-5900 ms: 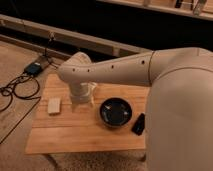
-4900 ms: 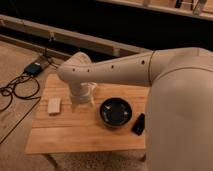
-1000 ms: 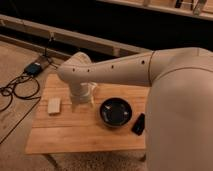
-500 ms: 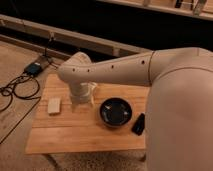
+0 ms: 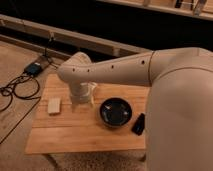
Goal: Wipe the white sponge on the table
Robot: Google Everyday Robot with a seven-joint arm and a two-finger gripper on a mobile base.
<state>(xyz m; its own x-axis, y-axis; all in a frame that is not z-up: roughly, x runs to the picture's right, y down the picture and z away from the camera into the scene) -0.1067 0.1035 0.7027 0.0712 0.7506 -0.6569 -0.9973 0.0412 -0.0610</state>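
The white sponge [image 5: 54, 105] lies flat near the left end of the light-wood table [image 5: 80, 134], with nothing touching it. My gripper [image 5: 83, 100] hangs from the white arm and points down at the tabletop just right of the sponge, a short gap away. It stands open and holds nothing. The arm's thick forearm crosses the view from the right and hides part of the table's back edge.
A dark bowl [image 5: 116, 111] sits right of the gripper, and a black phone-like slab [image 5: 138, 124] lies by the table's right end. On the floor to the left are a small box [image 5: 34, 68] and black cables [image 5: 14, 92]. A low ledge runs behind the table.
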